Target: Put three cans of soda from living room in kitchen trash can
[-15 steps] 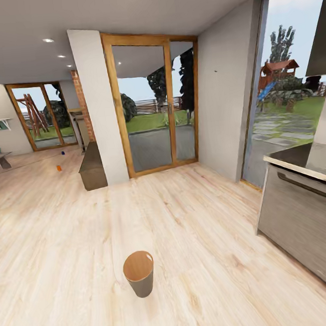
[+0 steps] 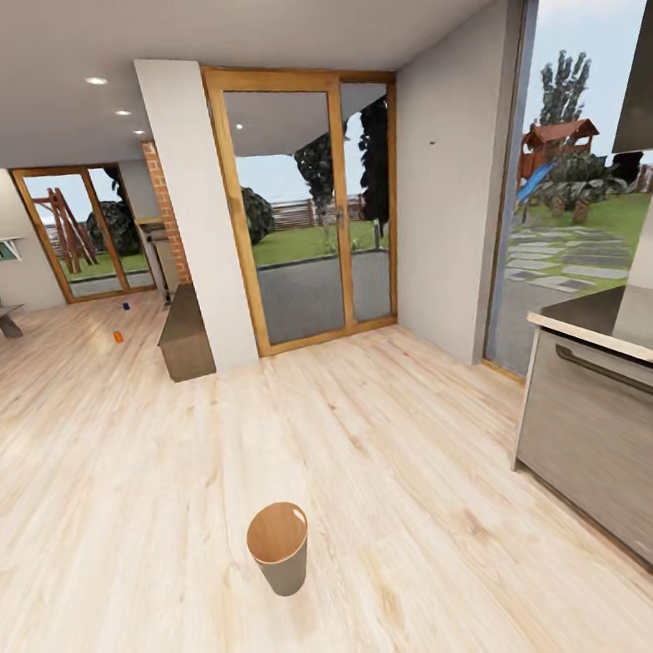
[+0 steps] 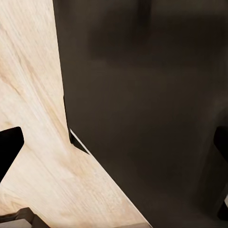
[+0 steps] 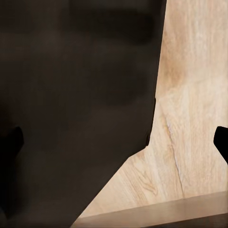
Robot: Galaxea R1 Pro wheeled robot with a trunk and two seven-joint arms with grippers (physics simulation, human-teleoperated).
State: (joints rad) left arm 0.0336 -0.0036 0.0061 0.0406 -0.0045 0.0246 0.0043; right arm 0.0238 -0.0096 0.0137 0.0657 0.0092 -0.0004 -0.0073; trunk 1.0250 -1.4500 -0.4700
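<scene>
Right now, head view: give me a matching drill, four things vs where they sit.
Things:
1. tash can
2. orange can of soda
3. dark blue can of soda
4. grey cabinet

Places:
A. far floor, beyond the orange one
B. right edge, under the dark worktop
C. near floor, centre, upright
D. far left floor, beside the low cabinet

Pairs: 1-C, 2-D, 3-A, 4-B
</scene>
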